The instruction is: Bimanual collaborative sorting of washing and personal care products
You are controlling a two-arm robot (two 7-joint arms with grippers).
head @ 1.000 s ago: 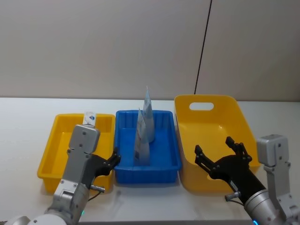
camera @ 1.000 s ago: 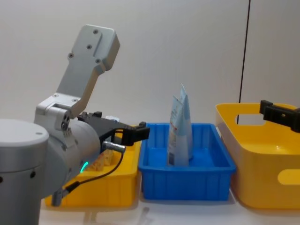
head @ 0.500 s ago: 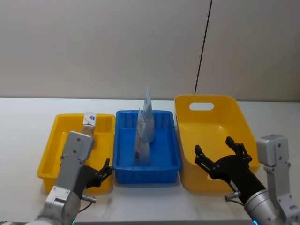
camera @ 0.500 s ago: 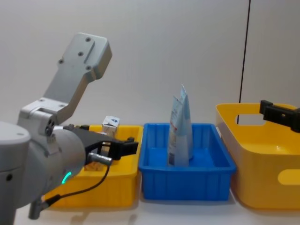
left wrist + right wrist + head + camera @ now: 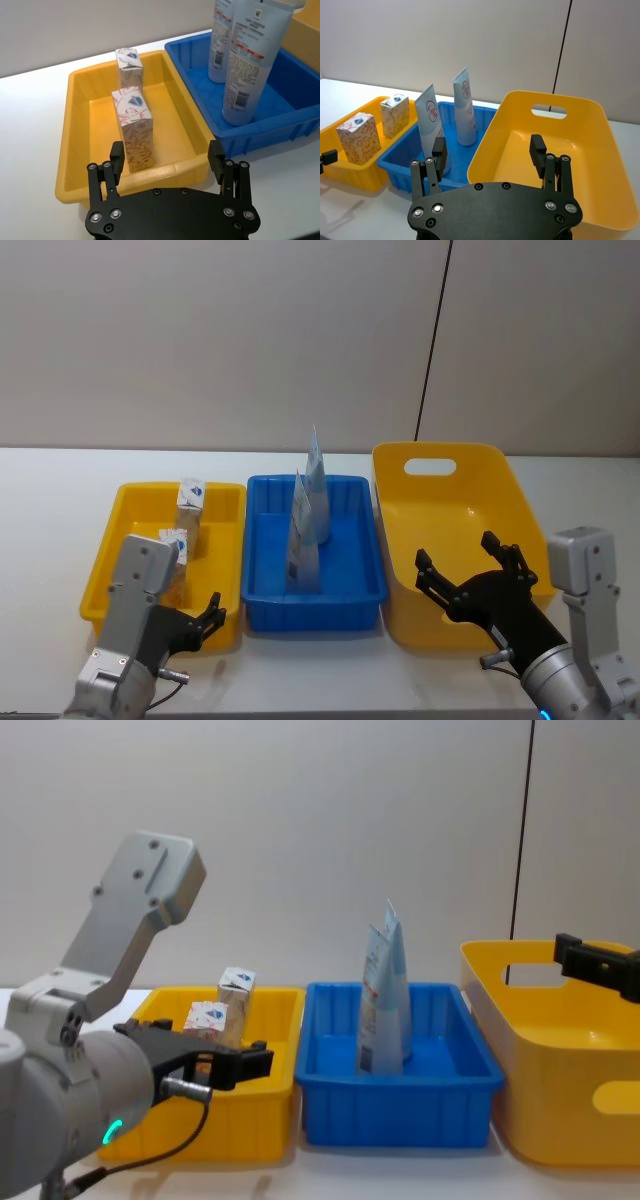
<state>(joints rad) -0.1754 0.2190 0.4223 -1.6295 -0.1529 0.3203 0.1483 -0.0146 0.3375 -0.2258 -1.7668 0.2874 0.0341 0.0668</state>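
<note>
White table (image 5: pixel 40 490) under a plain wall carried three bins in a row: a yellow left bin (image 5: pixel 103 562), a blue bin (image 5: pixel 312 615) and a larger yellow right bin (image 5: pixel 452 502). Two boxes stood upright in the left bin, long axes vertical and flat tops with the blue logo up: the far box (image 5: pixel 190 500) by the far wall, the near box (image 5: pixel 173 544) close to the near wall, with bare floor on both sides. Two tubes stood in the blue bin, caps down and flat crimped ends pointing up: the far tube (image 5: pixel 316 488) mid-bin, the near tube (image 5: pixel 303 545) closer to the near wall, with free floor left and right. The left gripper (image 5: pixel 213 608) hung just off the left bin's near right corner, jaws spread and holding nothing. The right gripper (image 5: pixel 456 552) hovered over the right bin's near rim, jaws likewise spread and unladen above bare floor.
</note>
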